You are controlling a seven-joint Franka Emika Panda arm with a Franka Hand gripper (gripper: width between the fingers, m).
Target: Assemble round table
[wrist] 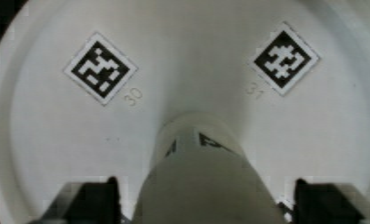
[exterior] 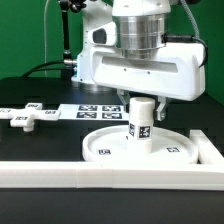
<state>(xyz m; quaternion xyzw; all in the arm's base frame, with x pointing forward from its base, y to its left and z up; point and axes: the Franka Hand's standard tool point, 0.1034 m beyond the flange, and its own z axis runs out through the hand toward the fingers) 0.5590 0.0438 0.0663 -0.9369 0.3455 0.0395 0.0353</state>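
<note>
The large round disc (exterior: 108,150) lies flat on the black table, tags up. The short thick post (exterior: 143,120) stands upright on it, at about the disc's middle. My gripper (exterior: 143,100) is directly above the post, its fingers down either side of the post's top. In the wrist view the post (wrist: 203,165) runs between the two dark fingertips (wrist: 93,203), over the disc (wrist: 182,110) and its two tags. The jaws are closed on the post. The small cross-shaped piece (exterior: 24,118) lies at the exterior view's left.
The marker board (exterior: 95,110) lies behind the disc. A long white border bar (exterior: 100,174) runs along the front. Another bar (exterior: 207,150) runs along the exterior view's right, close to the disc. Cables hang behind the arm.
</note>
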